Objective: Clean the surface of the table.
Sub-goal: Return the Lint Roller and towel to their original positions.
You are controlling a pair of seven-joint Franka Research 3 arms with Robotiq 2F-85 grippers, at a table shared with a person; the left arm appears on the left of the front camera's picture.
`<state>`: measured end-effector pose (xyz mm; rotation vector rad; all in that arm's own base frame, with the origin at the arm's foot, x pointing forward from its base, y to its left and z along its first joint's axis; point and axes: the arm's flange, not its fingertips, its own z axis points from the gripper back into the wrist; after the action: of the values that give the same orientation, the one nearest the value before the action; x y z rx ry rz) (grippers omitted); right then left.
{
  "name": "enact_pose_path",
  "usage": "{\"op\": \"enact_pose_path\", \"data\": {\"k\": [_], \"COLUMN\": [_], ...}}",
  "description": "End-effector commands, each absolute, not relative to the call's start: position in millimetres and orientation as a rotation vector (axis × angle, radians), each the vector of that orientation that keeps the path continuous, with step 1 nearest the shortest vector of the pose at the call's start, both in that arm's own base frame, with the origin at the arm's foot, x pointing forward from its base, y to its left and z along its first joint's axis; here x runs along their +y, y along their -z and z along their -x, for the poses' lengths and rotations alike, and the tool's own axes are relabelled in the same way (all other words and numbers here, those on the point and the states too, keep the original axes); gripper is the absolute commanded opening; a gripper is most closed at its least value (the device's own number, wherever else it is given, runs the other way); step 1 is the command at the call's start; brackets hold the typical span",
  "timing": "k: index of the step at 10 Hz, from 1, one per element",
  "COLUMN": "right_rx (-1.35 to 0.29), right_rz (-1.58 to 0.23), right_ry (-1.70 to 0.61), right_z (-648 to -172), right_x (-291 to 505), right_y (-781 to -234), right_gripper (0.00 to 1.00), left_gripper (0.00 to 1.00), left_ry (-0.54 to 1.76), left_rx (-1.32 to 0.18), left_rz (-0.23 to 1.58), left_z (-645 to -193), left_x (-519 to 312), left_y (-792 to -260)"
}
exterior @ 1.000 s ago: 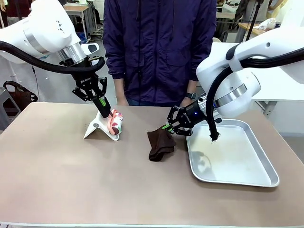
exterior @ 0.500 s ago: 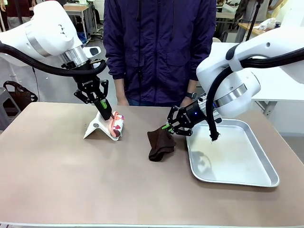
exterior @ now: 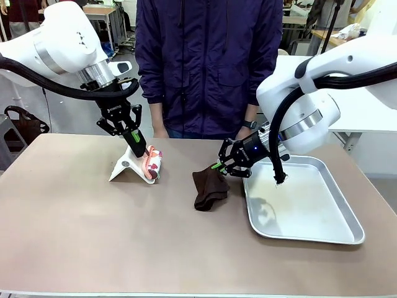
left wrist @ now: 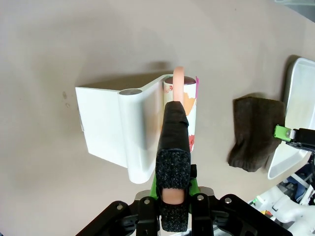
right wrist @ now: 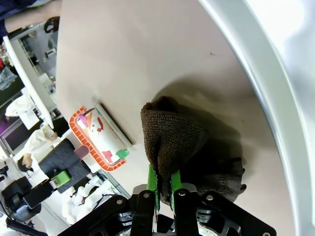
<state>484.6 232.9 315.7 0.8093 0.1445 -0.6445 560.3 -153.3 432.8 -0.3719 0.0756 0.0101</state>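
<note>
Between the left gripper's [exterior: 138,144] closed pads sits the pink handle [left wrist: 178,78] of a lint roller [exterior: 151,162], white stand [exterior: 127,166] just beside it. Right gripper [exterior: 218,166] pinches the brown cloth [exterior: 209,187], likely for wiping the table [exterior: 124,236] beneath both; silver tray [exterior: 304,205] sits just to the right.

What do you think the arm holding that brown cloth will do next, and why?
Probably let go of the brown cloth and leave it beside the metal tray. The right gripper is already opening at one corner, the rest droops on the table, and the tray sits right beside it.
</note>
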Motion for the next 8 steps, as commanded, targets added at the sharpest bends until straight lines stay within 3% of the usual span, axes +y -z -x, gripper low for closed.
{"op": "enact_pose_path", "data": {"k": [1, 2, 3, 4, 5, 8], "right_rx": [0.144, 0.144, 0.141, 0.142, 0.145, 0.142], "right_rz": [-0.809, -0.800, -0.779, -0.778, -0.776, -0.787], "right_ry": [0.644, 0.648, 0.652, 0.653, 0.654, 0.640], "right_z": [-484.6, -485.2, -485.5, -485.8, -486.1, -485.4], "right_x": [232.9, 233.2, 234.5, 234.8, 234.9, 235.4], "right_y": [-315.7, -315.0, -314.5, -314.2, -314.2, -313.9], "right_gripper": [0.70, 0.70, 1.00, 0.74, 1.00, 1.00], "left_gripper": [0.76, 0.83, 1.00, 1.00, 1.00, 1.00], "left_ry": [-0.022, -0.025, -0.034, -0.045, -0.056, -0.075], "left_rx": [0.098, 0.097, 0.089, 0.082, 0.071, 0.047], "left_rz": [0.366, 0.365, 0.367, 0.368, 0.370, 0.376], "left_z": [-558.4, -558.3, -557.4, -556.5, -554.3, -542.8], "left_x": [-152.9, -152.0, -150.6, -148.9, -145.7, -133.5], "left_y": [-428.3, -428.7, -430.9, -432.5, -435.1, -442.1]}}
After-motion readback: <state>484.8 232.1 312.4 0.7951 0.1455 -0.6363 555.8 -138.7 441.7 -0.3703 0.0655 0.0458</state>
